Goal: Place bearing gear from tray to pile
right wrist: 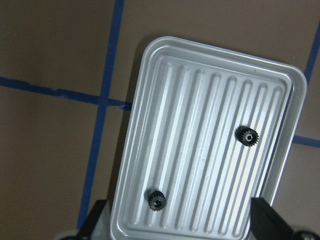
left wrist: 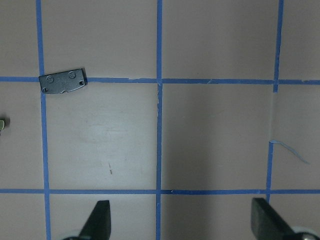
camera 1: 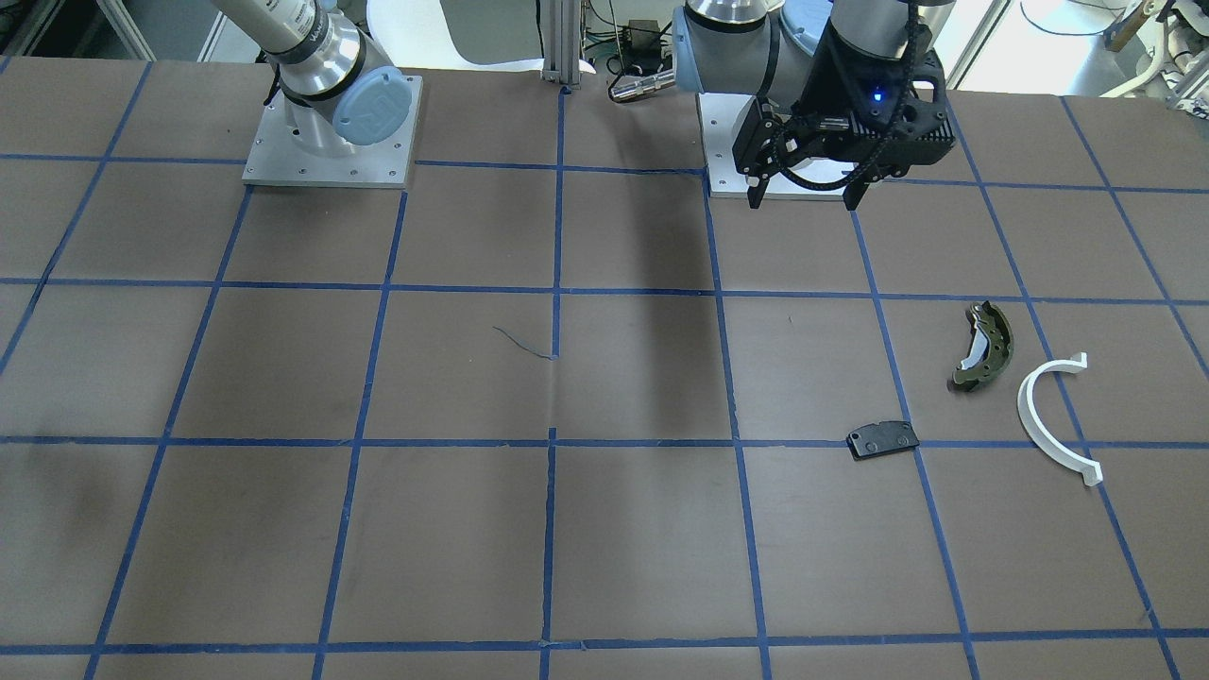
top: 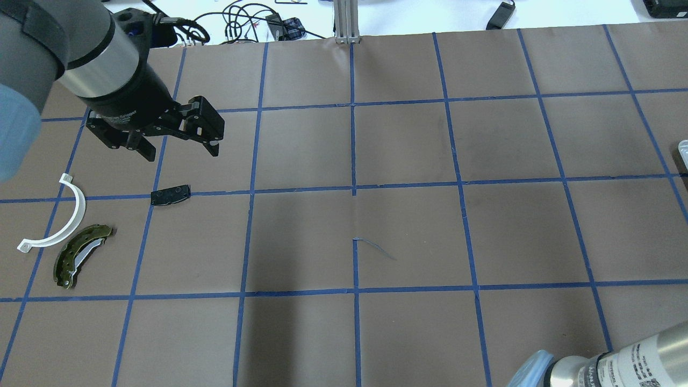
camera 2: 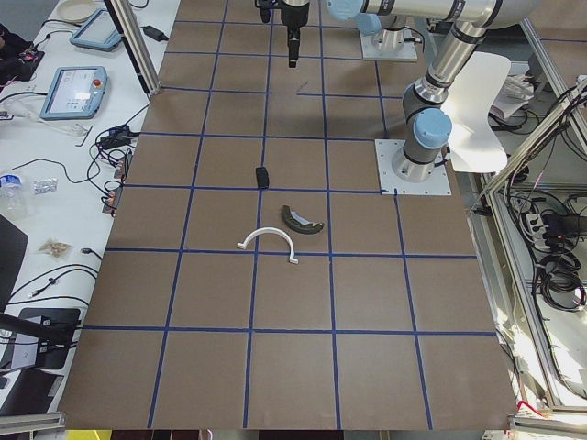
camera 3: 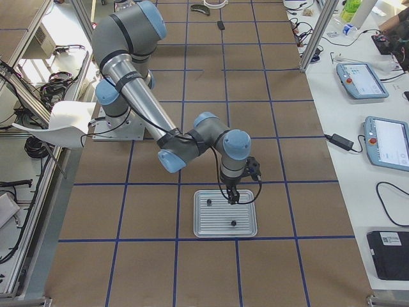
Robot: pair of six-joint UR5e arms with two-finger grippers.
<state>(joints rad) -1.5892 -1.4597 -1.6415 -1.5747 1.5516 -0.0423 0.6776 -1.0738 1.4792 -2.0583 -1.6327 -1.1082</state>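
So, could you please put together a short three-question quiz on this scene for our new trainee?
1. How many gears lie in the tray?
2. True or false: the left gripper is shut on a gear.
3. Which thing lies nearest the white half-ring? A) the brake shoe B) the tray C) a gear

Key: 1) two; 2) false, it is open and empty; 3) A.

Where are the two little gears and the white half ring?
upper gear (right wrist: pixel 247 136), right wrist view, its toothed body.
lower gear (right wrist: pixel 157 201), right wrist view, its toothed body.
white half-ring (camera 1: pixel 1026 406), front-facing view, middle of its curve.
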